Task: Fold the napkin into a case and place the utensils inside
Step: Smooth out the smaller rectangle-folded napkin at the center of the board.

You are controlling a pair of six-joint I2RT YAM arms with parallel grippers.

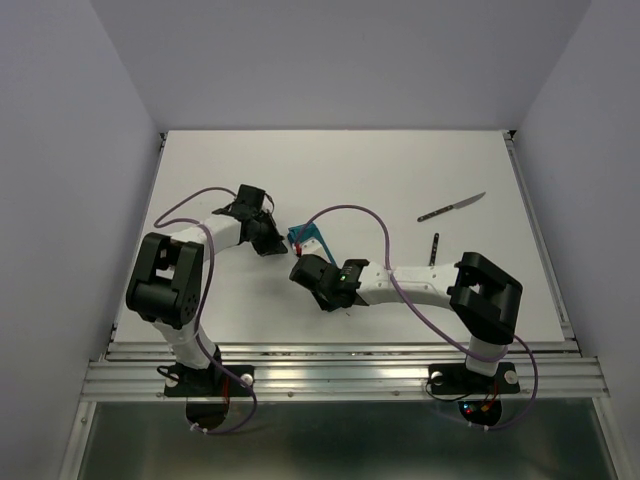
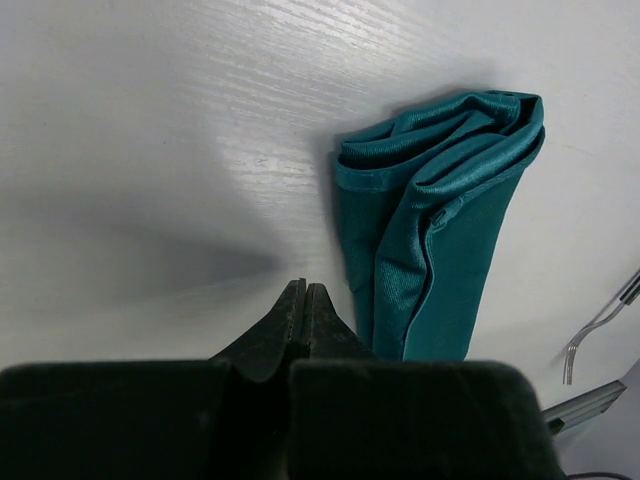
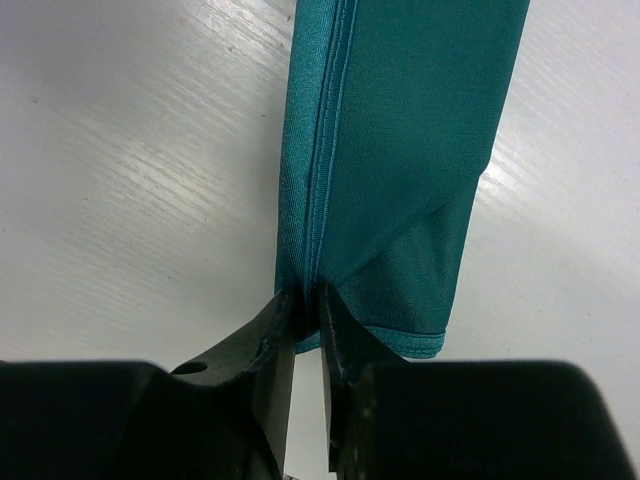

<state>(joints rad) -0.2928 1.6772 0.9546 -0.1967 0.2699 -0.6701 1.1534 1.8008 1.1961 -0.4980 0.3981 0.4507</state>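
Note:
The teal napkin (image 1: 308,237) lies folded into a narrow, long case at the table's middle. In the left wrist view the case (image 2: 450,230) shows layered folds, bunched at its far end. My right gripper (image 3: 307,295) is shut on the hemmed edge at the near end of the case (image 3: 400,150). My left gripper (image 2: 303,290) is shut and empty, just left of the case; in the top view it (image 1: 268,237) sits beside the cloth. The knife (image 1: 452,207) and the slim fork (image 1: 434,248) lie to the right, apart from the case. The fork's tines (image 2: 590,335) show in the left wrist view.
The white table (image 1: 360,160) has grey walls on three sides and a metal rail (image 1: 340,380) at its near edge. The right arm's purple cable (image 1: 350,210) arcs over the cloth.

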